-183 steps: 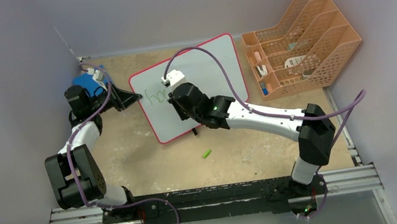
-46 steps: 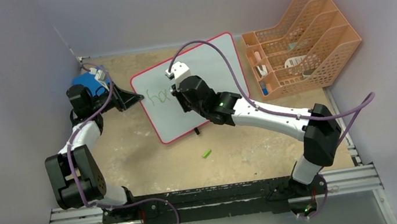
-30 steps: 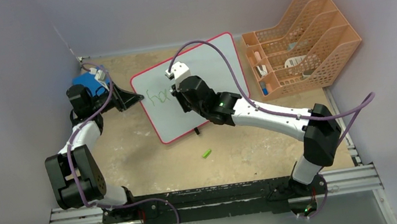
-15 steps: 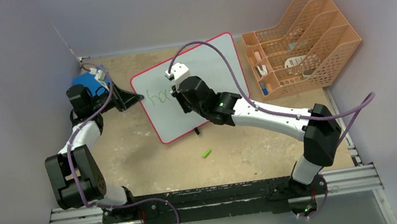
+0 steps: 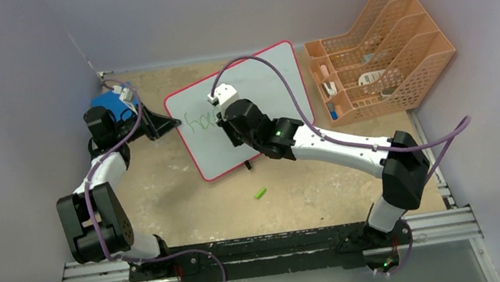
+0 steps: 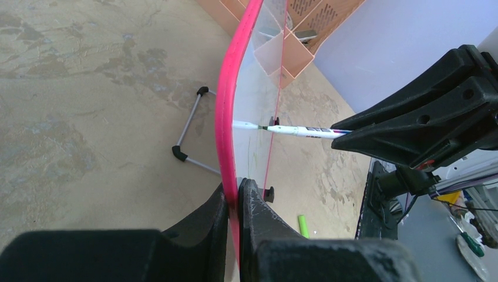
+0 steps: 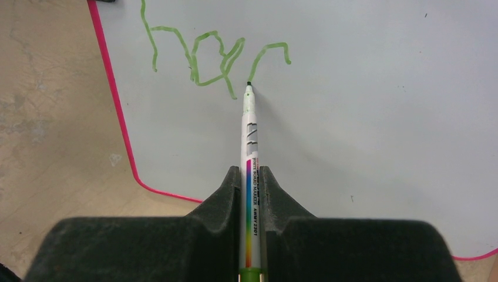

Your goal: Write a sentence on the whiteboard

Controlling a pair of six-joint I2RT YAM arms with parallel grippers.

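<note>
The whiteboard (image 5: 263,89) is standing across the centre, the orange rack (image 5: 385,48) is blocking the upper right, and the blue pad (image 5: 106,103) is crowding the upper left. Open table (image 5: 188,197) is lying at lower centre around a green cap (image 5: 260,193).

The left arm (image 5: 100,175) and the right arm (image 5: 336,145) are each built of glossy white link shells set between bulky black joint housings. A thin purple cable (image 5: 241,59) runs along each arm and arches free behind the hand to a small white camera block (image 5: 222,95) on the wrist. A green light (image 5: 276,135) glows on the black joint just behind the right hand. The left gripper (image 6: 234,191) and the right gripper (image 7: 251,171) have matte black, grainy fingers (image 7: 232,185) that taper to blunt wedges.
</note>
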